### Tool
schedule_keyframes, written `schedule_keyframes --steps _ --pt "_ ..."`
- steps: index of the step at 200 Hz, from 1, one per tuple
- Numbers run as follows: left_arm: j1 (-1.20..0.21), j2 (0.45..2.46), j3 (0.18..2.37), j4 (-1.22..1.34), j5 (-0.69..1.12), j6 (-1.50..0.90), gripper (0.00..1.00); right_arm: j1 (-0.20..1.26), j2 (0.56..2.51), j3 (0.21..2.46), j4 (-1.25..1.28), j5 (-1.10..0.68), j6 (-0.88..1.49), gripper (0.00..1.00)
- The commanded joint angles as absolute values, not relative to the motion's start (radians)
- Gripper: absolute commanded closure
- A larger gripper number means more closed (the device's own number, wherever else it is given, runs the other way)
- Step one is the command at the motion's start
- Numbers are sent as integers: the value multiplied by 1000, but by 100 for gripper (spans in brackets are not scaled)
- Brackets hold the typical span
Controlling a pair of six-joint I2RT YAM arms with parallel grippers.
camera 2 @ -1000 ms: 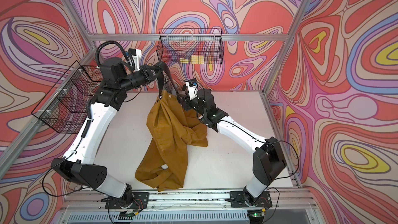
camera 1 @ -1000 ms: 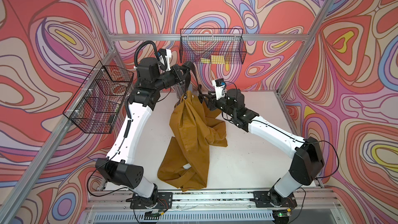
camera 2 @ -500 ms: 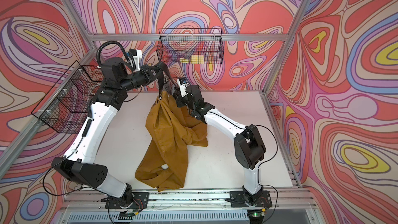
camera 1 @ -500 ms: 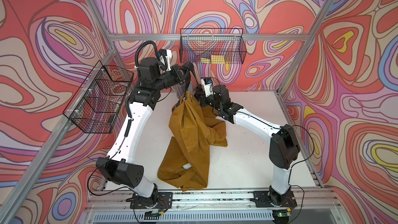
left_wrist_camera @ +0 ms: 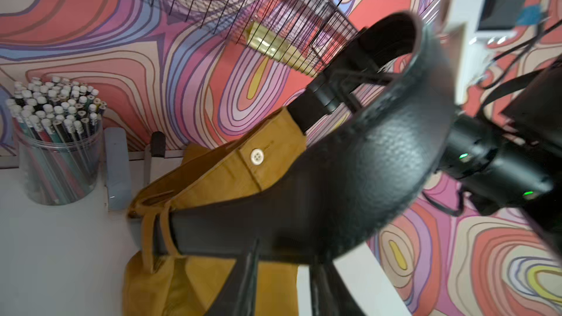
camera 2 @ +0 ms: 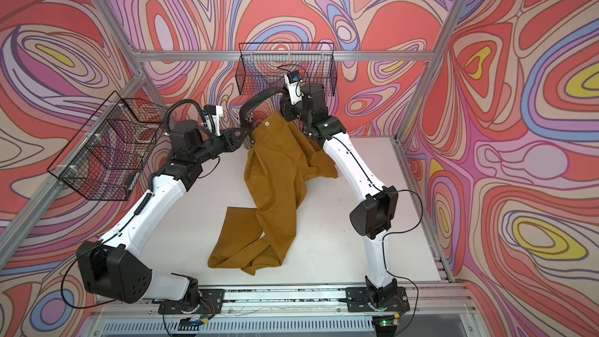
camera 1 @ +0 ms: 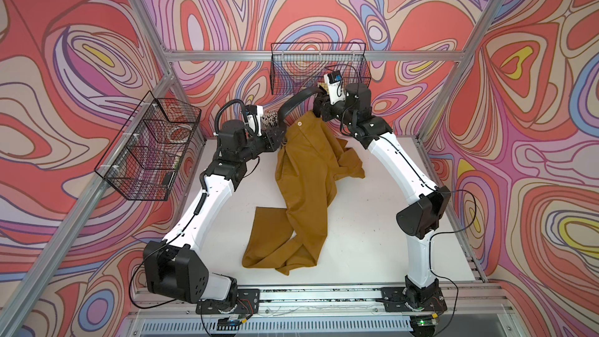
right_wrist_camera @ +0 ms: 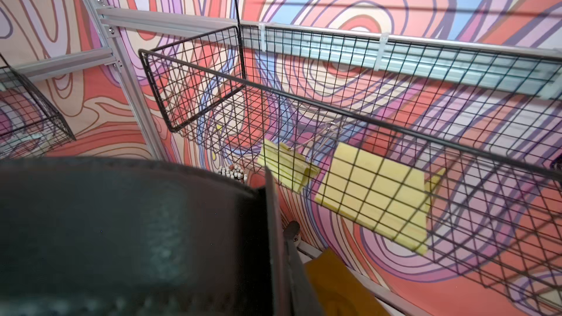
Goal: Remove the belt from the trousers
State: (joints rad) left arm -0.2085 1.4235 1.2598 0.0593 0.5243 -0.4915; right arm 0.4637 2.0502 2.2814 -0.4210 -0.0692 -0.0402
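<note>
The mustard trousers (camera 1: pixel 304 170) (camera 2: pixel 275 173) hang by the waistband at the back of the table, with the legs trailing forward over it. The black belt (camera 1: pixel 296 100) (camera 2: pixel 259 97) arcs up from the waistband to my right gripper (camera 1: pixel 320 105) (camera 2: pixel 285 100), which is shut on it just below the back basket. My left gripper (camera 1: pixel 279 132) (camera 2: pixel 244 132) is at the waistband's left end. In the left wrist view its fingers stand apart (left_wrist_camera: pixel 282 256) with the belt (left_wrist_camera: pixel 365 162) crossing just beyond the tips, by the pale button (left_wrist_camera: pixel 257 157). The right wrist view is mostly the back basket, with the belt (right_wrist_camera: pixel 121 232) at the lower left.
A wire basket (camera 1: pixel 319 66) (right_wrist_camera: pixel 365 110) with yellow notes (right_wrist_camera: pixel 374 196) hangs on the back wall, close above the right gripper. A second wire basket (camera 1: pixel 149 147) is on the left wall. A clear cup of pencils (left_wrist_camera: pixel 57 147) (camera 1: pixel 269 119) stands behind the left gripper. The white table (camera 1: pixel 372 222) lies under the trousers.
The right gripper closed on the belt and rose toward the back basket, drawing the belt into a high arc. The left gripper's jaws opened and that arm sank slightly. The trouser legs spread out.
</note>
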Motion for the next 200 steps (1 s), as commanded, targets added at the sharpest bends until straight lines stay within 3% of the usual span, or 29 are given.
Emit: schedule_keyframes --steps 1,41,87,122,183,200 --pt "-211 1383 1144 200 481 -372 47 464 1966 2153 -515 -128 -38 100" --pt "-268 1321 1122 163 440 -92 31 484 1966 2084 -659 -220 -25 100" --pt "-377 1357 1301 -68 416 222 27 532 2072 2218 -844 -243 -63 100" --pt "-392 1419 1355 -102 307 240 28 544 2059 2199 -836 -235 -77 100" --pt "-408 1523 1441 -150 270 240 27 545 2032 2172 -854 -232 -109 100" --pt "-410 1539 1468 -162 237 205 41 545 2018 2146 -842 -246 -115 100"
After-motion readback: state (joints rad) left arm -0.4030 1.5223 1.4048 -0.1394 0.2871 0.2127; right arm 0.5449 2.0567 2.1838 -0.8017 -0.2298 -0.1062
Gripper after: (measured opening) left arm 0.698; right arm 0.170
